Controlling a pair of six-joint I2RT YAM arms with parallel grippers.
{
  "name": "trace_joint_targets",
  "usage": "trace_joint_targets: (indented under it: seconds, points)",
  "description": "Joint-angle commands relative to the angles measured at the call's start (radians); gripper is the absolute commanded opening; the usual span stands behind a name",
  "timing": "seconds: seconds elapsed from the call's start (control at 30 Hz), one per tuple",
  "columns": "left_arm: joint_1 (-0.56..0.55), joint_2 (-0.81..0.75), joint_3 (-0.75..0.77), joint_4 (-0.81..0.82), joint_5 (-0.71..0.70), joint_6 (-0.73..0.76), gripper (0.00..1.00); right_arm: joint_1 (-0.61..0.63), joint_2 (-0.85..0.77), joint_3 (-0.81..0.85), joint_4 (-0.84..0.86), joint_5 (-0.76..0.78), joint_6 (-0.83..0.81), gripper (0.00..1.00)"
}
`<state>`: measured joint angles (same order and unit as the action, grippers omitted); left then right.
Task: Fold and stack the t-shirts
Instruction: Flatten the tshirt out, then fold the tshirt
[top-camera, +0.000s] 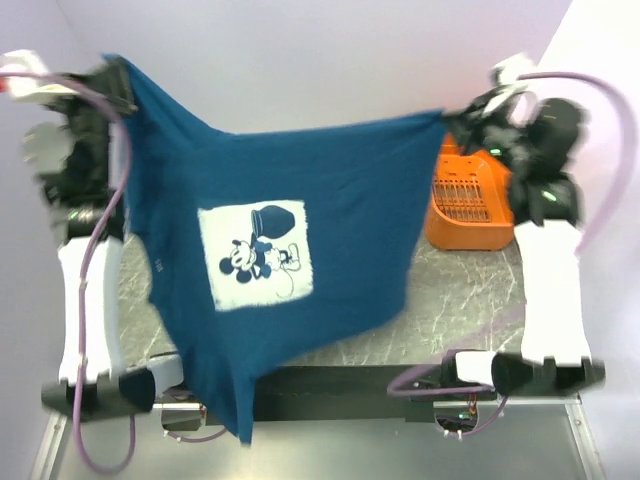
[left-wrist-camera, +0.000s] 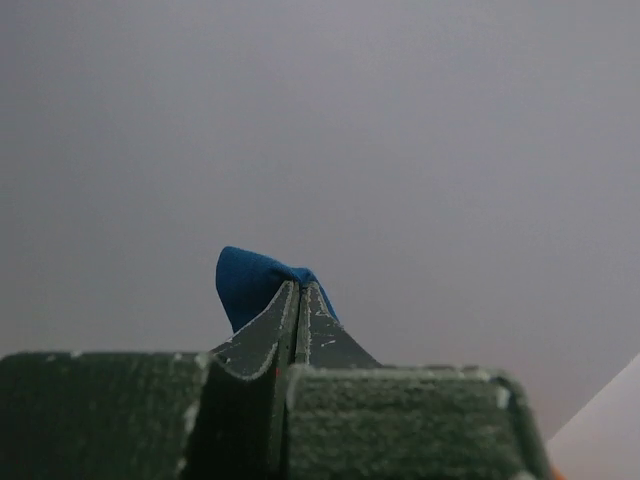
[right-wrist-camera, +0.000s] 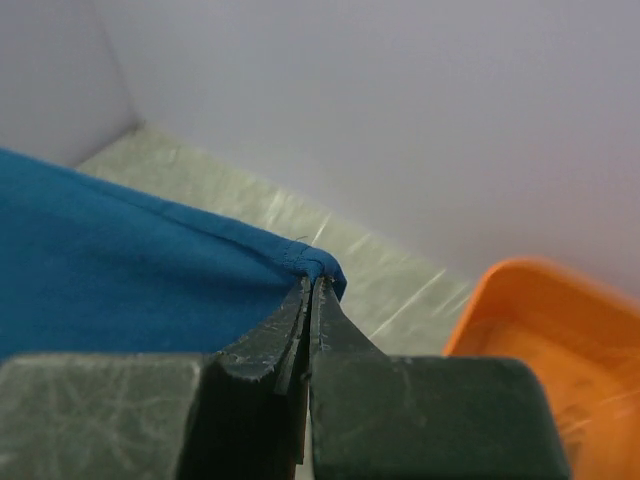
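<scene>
Pale lavender walls (top-camera: 300, 50) close in the space behind and to either side of both hands, plain and bare. Beneath the hands lies a grey-green marbled tabletop (top-camera: 455, 300) with light veins running through it.

A dark blue t-shirt (top-camera: 300, 170) hangs in the air between the two hands, stretched wide like a banner and well above the tabletop. Its top edge sags a little from one hand across to the other. The cloth drops to a long point below and inward of the left hand, reaching down past the near edge of the tabletop. A pale square print (top-camera: 255, 255) of a cartoon mouse faces the overhead camera, nearer the left hand than the right.

An orange plastic basket (top-camera: 470, 210) with slotted sides sits on the tabletop just below the right hand, partly hidden by the shirt's edge.

The left hand (top-camera: 118, 85) is raised high, its fingers pressed together on a small tuft of the blue fabric. The right hand (top-camera: 455, 120) is clamped the same way on a hemmed corner of the shirt.
</scene>
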<state>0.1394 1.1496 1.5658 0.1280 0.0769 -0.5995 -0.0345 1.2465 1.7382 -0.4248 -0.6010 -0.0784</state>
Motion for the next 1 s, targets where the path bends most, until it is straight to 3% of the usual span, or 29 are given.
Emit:
trace_joint_targets:
  seconds: [0.0, 0.1, 0.2, 0.37, 0.5, 0.63, 0.97]
  points:
    - [0.0, 0.073, -0.105, 0.07, 0.046, -0.014, 0.01, 0.025, 0.062, -0.153, 0.162, -0.091, 0.04, 0.0]
    - [0.0, 0.204, -0.205, 0.136, 0.066, -0.013, 0.01, 0.083, 0.158, -0.284, 0.271, -0.06, 0.0, 0.0]
    - [0.0, 0.37, -0.242, 0.179, 0.084, -0.008, 0.01, 0.137, 0.338, -0.266, 0.284, 0.033, -0.006, 0.0]
    - [0.0, 0.654, -0.115, 0.121, 0.078, -0.026, 0.01, 0.217, 0.666, -0.08, 0.268, 0.239, 0.009, 0.0]
    - [-0.001, 0.838, -0.003, 0.046, 0.034, -0.039, 0.01, 0.263, 0.803, 0.061, 0.282, 0.484, 0.067, 0.0]
    - [-0.001, 0.938, 0.12, -0.019, -0.014, -0.022, 0.01, 0.263, 0.895, 0.125, 0.316, 0.59, 0.117, 0.0]
    - [0.006, 0.99, 0.172, 0.036, 0.001, 0.032, 0.01, 0.237, 0.955, 0.19, 0.337, 0.548, 0.126, 0.0]
